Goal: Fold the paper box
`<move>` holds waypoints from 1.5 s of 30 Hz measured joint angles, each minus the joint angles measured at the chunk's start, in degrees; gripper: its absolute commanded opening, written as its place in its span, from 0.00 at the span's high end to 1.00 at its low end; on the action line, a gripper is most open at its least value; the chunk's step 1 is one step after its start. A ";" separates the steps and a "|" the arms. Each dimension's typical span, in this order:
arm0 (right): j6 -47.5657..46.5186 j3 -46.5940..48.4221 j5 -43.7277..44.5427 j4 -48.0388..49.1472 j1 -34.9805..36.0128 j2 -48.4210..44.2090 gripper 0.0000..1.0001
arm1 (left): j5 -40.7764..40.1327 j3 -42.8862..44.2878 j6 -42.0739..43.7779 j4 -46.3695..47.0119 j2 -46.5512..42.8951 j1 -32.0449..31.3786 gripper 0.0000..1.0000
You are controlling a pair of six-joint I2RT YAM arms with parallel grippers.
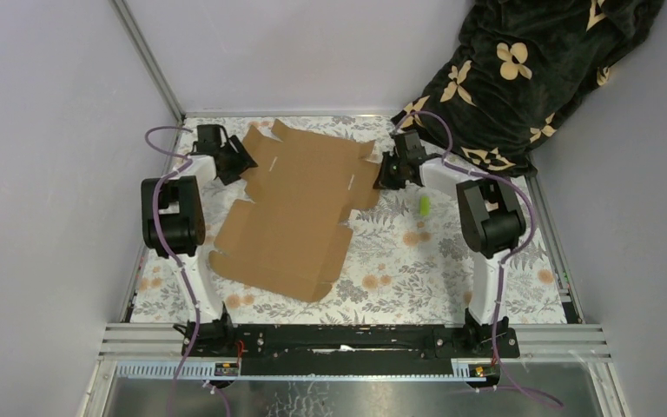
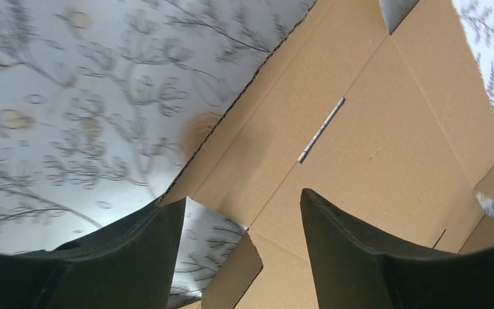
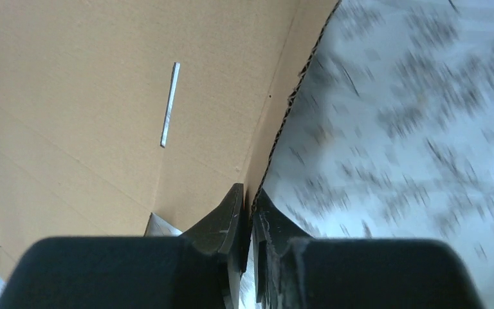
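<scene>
The paper box [image 1: 300,208] is a flat brown cardboard sheet with flaps and slots, lying unfolded on the flowered table cover. At its far left edge sits my left gripper [image 1: 245,162]; in the left wrist view this gripper [image 2: 241,212] is open, its jaws straddling the box's left edge [image 2: 334,161] and a small tab. My right gripper [image 1: 386,176] is at the box's far right side flap. Seen from the right wrist, the right gripper [image 3: 251,201] is shut on the thin edge of that flap [image 3: 116,109].
A small lime-green block [image 1: 424,204] lies on the cover just right of the right gripper. A dark flowered blanket [image 1: 521,69] is heaped in the far right corner. Grey walls close in both sides; a metal rail [image 1: 347,340] runs along the near edge.
</scene>
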 measured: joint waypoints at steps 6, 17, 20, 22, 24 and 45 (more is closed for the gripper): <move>1.05 -15.67 7.89 -0.07 0.00 -12.66 0.96 | 1.36 0.94 0.15 0.17 0.00 -4.07 0.25; 8.52 -34.40 19.21 -0.52 0.02 -30.12 1.00 | 2.32 8.04 -0.26 0.55 -0.35 -6.84 0.25; 10.49 -36.57 22.86 -0.57 0.02 -32.11 1.00 | 2.32 8.37 -0.70 0.33 -2.23 -7.23 0.25; 11.80 -36.94 24.94 -0.52 -0.04 -32.37 1.00 | 2.32 8.35 -0.92 -0.07 -4.02 -7.45 0.25; 13.38 -36.96 26.71 -0.52 -0.28 -32.37 1.00 | 2.32 8.33 -1.09 -0.31 -6.34 -7.80 0.25; 20.96 -44.68 23.26 1.22 -5.38 -41.97 0.40 | 0.74 0.59 -1.01 -6.47 -19.50 -17.11 0.24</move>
